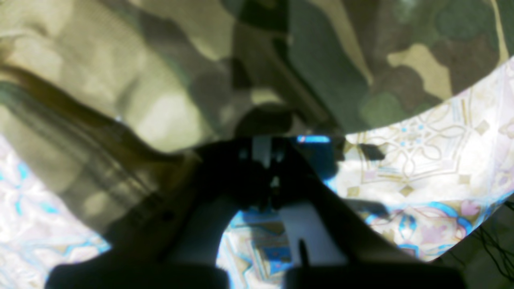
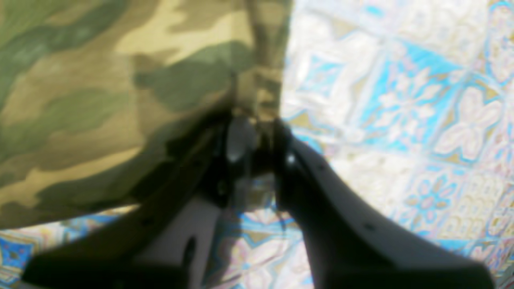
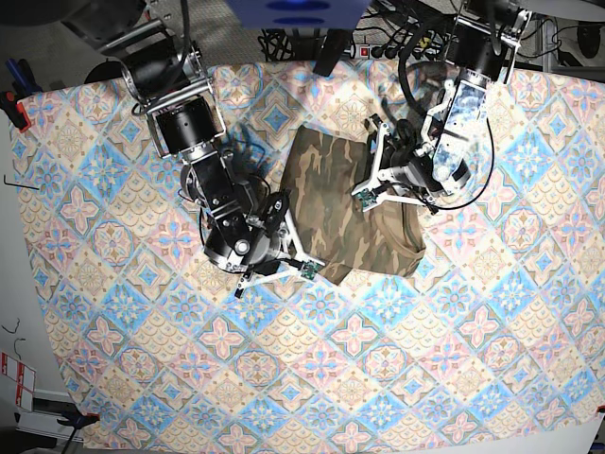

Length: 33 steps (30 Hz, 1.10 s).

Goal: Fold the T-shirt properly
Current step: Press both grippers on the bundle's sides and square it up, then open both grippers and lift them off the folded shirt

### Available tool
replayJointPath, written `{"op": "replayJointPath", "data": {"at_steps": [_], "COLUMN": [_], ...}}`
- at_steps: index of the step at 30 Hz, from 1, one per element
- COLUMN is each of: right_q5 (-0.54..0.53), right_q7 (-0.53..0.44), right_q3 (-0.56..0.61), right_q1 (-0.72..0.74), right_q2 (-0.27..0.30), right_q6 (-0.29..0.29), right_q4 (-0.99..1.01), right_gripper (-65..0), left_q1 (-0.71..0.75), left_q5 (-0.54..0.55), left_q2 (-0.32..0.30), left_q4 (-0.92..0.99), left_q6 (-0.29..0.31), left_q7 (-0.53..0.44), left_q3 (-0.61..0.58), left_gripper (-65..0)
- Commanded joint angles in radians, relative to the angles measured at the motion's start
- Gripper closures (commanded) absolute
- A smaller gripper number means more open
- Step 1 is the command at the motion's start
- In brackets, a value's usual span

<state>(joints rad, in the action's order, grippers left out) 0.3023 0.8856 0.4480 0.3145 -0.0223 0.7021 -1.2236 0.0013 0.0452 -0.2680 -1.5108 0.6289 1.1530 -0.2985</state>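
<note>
Mid-fold: both arms at the T-shirt [image 3: 345, 213] lying bunched on the bench's tablecloth [image 3: 454, 359]
Right gripper [image 2: 253, 120] jaws pinch its hem; left gripper [image 1: 269, 160] jaws closed at the cloth's edge, hold unclear; next, carry the edge across evenly

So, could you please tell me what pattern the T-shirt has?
The T-shirt is woodland camouflage in olive, brown and tan blotches, clearest in the wrist views.
</note>
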Motion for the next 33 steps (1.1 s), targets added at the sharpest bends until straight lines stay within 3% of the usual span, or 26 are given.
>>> {"op": "replayJointPath", "data": {"at_steps": [1,5,8,12,21,26,29,33], "right_q5": [-0.007,-0.007,-0.007,-0.007,-0.007,-0.008,-0.008,-0.007], "right_q7": [-0.004,0.034,0.06,0.108,0.241,0.238,0.238,0.241], "right_q3": [0.002,0.021,0.105,0.193,0.344,0.317,0.22,0.071], "right_q1": [0.008,-0.013,-0.056,-0.087,-0.088,-0.088,-0.093,-0.094], "right_q2": [-0.006,-0.001,0.003,0.041,0.045,0.043,0.041,0.045], "right_q6": [-0.004,-0.004,-0.004,-0.004,-0.004,-0.004,-0.004,-0.004], "right_q4": [-0.012,-0.022,-0.048,-0.1,-0.189,-0.235,-0.276,-0.331], "right_gripper": [-9.7,-9.7,-9.7,-9.7,-9.7,-9.7,-9.7,-9.7], "left_q1": [-0.045,-0.117,-0.174,-0.218,-0.323,-0.357,-0.355,-0.352], "left_q5": [0.002,0.0,0.0,0.0,-0.021,-0.146,-0.183,-0.184], "left_q2": [-0.004,0.022,0.029,0.032,0.106,0.167,0.169,0.167], "left_q4": [0.023,0.144,0.221,0.235,0.27,0.367,0.367,0.33], "left_q6": [-0.002,-0.002,-0.002,-0.002,-0.002,-0.002,-0.002,-0.002], "left_q7": [-0.009,-0.069,-0.098,-0.1,-0.153,-0.196,-0.21,-0.212], "left_q3": [0.003,0.002,0.0,0.002,0.003,0.008,0.026,0.143], "left_gripper": [0.0,0.0,0.0,0.0,0.0,0.0,0.0,0.0]}}
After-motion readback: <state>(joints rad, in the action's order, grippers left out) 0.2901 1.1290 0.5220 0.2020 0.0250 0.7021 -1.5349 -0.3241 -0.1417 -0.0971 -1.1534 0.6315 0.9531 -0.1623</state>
